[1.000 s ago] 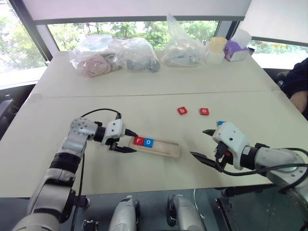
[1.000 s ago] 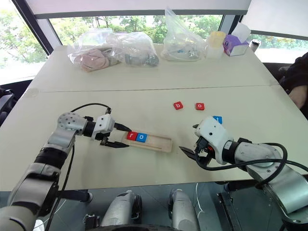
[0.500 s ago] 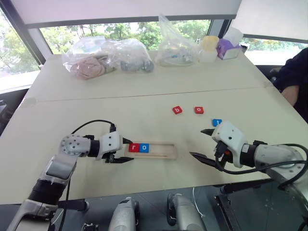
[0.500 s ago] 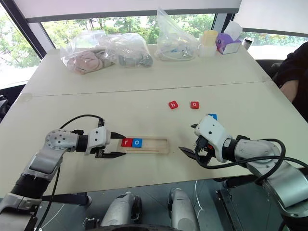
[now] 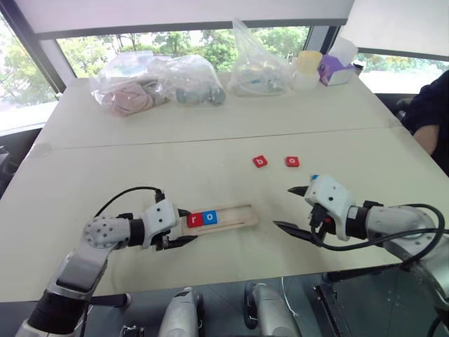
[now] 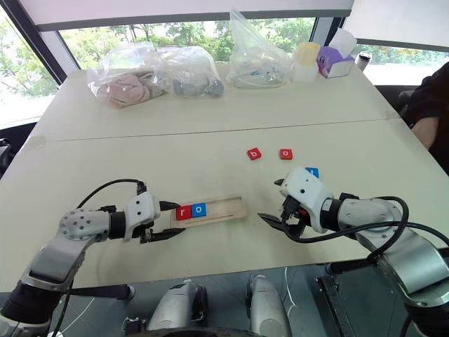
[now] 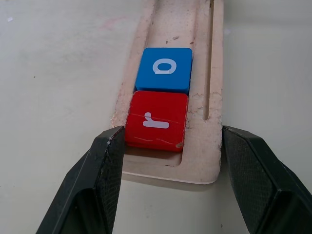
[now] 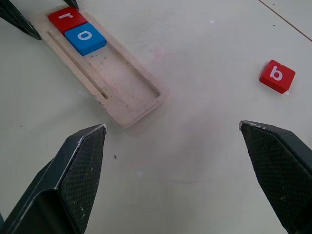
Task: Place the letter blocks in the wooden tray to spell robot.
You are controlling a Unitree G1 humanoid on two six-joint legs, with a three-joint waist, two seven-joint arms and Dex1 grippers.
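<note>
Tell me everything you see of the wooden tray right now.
The wooden tray is long, narrow, shallow light wood with a raised rim, lying flat on the table. A red r block and blue o block fill its left end, touching; the rest is bare. The left gripper jaws clasp that end.

Rough pale wooden tray (image 7: 207, 122)

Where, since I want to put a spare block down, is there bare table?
The wide stretch between the plastic bags and the wooden tray, left of the red b block, is bare. Crowded: the far edge, the tray's end held by the left gripper, and around the open right gripper.
</note>
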